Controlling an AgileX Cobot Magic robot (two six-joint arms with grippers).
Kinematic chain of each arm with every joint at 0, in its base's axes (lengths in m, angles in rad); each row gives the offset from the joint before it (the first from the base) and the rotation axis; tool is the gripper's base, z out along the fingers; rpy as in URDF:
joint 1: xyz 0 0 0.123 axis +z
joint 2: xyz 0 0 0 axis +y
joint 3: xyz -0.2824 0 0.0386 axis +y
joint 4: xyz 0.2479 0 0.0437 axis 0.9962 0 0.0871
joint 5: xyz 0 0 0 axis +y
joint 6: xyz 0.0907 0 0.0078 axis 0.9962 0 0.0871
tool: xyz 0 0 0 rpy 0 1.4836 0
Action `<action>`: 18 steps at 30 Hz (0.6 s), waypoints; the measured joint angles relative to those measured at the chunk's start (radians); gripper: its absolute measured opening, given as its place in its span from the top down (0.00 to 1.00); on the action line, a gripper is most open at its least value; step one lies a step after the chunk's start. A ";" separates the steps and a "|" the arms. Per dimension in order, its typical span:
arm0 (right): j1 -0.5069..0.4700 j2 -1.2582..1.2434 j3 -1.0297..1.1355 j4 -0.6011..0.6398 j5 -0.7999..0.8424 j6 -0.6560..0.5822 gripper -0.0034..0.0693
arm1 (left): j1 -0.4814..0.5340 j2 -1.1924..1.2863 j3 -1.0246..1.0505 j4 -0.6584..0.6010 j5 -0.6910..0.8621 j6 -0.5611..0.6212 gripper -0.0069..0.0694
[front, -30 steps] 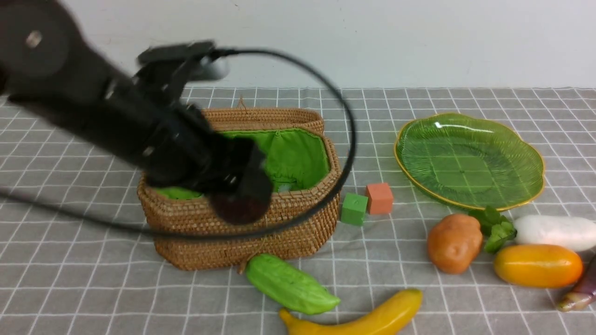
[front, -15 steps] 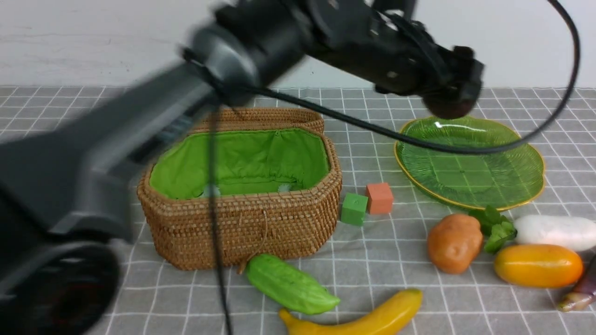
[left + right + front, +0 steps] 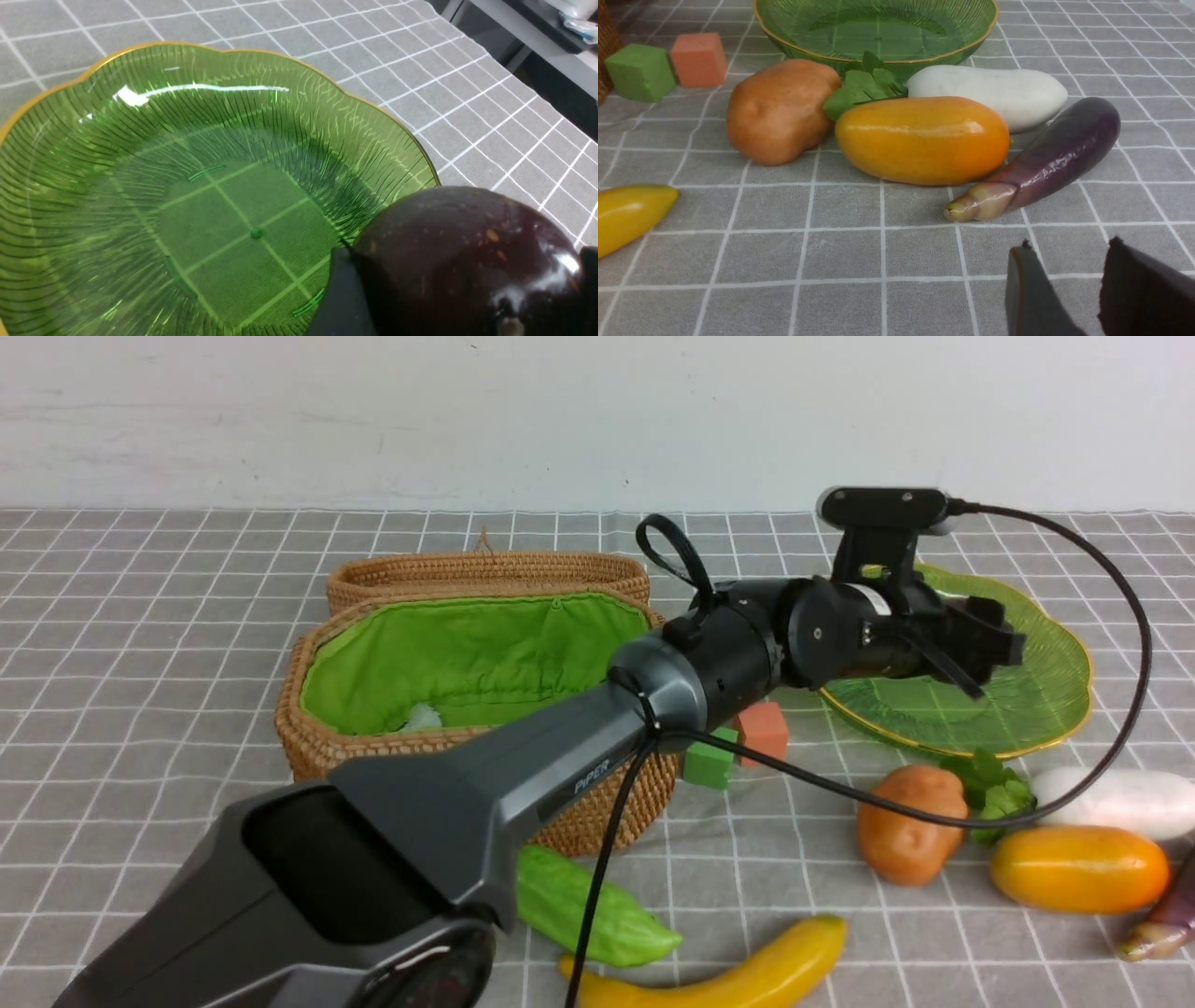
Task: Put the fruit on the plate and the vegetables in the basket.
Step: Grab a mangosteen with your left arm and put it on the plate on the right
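Left arm: we see it stretched from the lower left of the front view up to right of centre, wrist roughly level
Left gripper: fingers set wide, clamped on the plum
Right gripper: we see only its tips, lower right of its wrist view, slightly apart, nothing between them

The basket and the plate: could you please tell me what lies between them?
The front view shows a green cube and an orange cube side by side between the basket and the plate, partly hidden by the left arm.
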 joint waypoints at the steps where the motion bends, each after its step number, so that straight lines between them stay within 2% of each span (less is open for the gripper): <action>1: 0.000 0.000 0.000 0.000 0.000 0.000 0.62 | 0.001 0.000 -0.002 0.000 0.001 0.000 0.17; 6: 0.000 0.000 0.000 0.000 0.000 0.000 0.62 | 0.003 0.004 -0.005 -0.001 0.021 -0.001 0.12; 18: 0.000 0.000 0.000 0.000 0.000 0.000 0.62 | 0.004 0.004 -0.006 0.054 0.155 -0.021 0.12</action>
